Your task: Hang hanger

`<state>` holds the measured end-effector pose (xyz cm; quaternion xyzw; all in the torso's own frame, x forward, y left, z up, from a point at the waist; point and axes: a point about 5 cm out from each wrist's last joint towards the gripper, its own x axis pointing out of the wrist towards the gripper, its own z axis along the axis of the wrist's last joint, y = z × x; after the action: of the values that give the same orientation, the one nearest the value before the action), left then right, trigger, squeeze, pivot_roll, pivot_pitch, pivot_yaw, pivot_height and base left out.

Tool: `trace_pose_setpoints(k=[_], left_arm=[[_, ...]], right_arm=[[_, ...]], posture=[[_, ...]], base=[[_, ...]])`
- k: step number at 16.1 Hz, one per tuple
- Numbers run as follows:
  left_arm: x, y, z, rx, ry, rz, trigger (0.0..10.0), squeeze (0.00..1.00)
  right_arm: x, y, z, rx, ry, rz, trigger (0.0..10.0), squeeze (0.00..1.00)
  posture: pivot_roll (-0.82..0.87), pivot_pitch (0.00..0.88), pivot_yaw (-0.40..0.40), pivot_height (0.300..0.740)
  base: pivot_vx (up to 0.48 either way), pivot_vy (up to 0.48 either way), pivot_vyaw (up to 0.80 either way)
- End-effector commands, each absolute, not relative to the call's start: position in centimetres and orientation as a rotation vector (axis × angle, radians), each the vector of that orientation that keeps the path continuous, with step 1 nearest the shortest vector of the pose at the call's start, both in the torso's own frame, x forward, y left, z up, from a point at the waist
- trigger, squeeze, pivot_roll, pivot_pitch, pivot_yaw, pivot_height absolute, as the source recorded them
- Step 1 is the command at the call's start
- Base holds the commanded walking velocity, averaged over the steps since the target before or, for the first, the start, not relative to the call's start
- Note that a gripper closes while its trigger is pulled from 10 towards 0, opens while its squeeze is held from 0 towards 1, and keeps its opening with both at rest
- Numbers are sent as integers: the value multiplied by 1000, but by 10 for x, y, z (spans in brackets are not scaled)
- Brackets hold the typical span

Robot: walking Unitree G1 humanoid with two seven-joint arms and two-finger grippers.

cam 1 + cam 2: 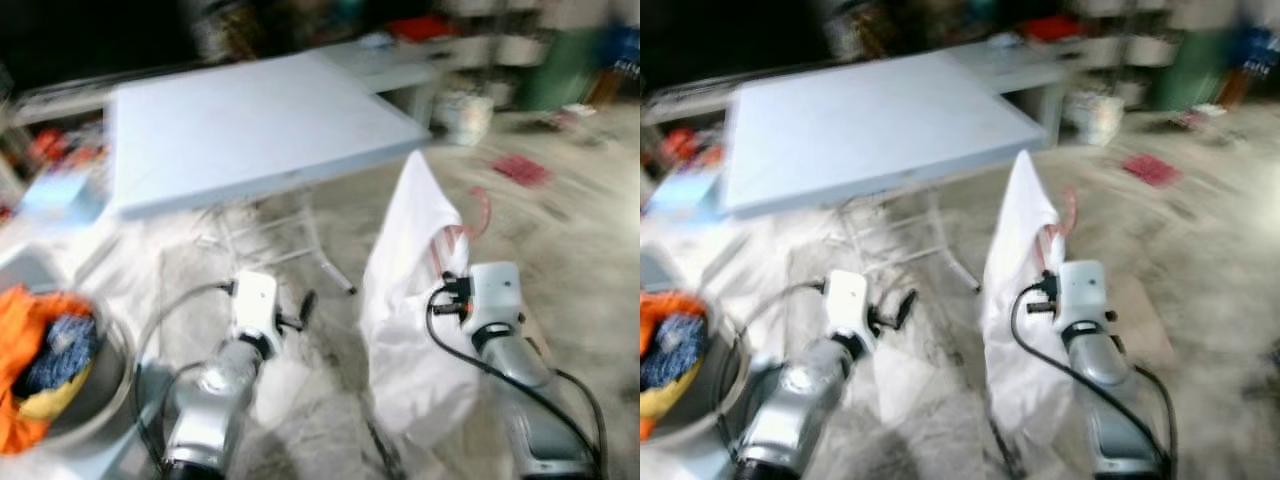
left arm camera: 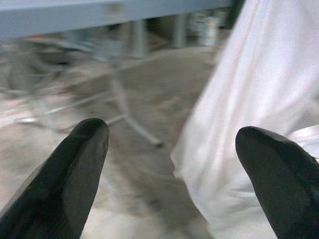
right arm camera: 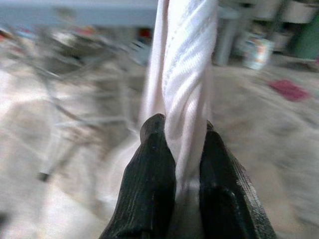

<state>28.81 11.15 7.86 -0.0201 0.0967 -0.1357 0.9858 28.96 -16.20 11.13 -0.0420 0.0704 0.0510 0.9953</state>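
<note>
White garment (image 1: 415, 300) on a pinkish hanger (image 1: 462, 232), hanger just past the right gripper (image 3: 182, 149); cloth hangs from there to near the floor. R gripper clamped narrow on a twisted fold of the cloth, fabric pinched btwn both fingers (image 3: 149, 184). Left gripper (image 2: 172, 149) spread wide, holding nothing, garment just beside its one finger. Folding table (image 1: 250, 125) ahead of both grippers. Basin w/ orange & blue laundry (image 1: 45, 365) out beyond the L arm. Views blurred.
</note>
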Motion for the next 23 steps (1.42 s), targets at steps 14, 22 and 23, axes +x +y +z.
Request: trace_pose_setpoints(k=[14, 22, 23], left_arm=[[291, 113, 80, -36, 176, -309, 10000, 0], [286, 112, 76, -33, 188, -321, 10000, 0], [287, 112, 76, -38, 184, -318, 10000, 0]], right_arm=[[280, -155, 111, -101, 97, 117, 10000, 0], [279, -159, 109, -111, 109, 119, 10000, 0], [279, -158, 109, -114, 111, 129, 10000, 0]], posture=[[14, 49, 54, 740], [14, 40, 34, 740], [14, 36, 25, 740]], base=[[0, 0, 258], [0, -30, 0], [0, -244, 0]])
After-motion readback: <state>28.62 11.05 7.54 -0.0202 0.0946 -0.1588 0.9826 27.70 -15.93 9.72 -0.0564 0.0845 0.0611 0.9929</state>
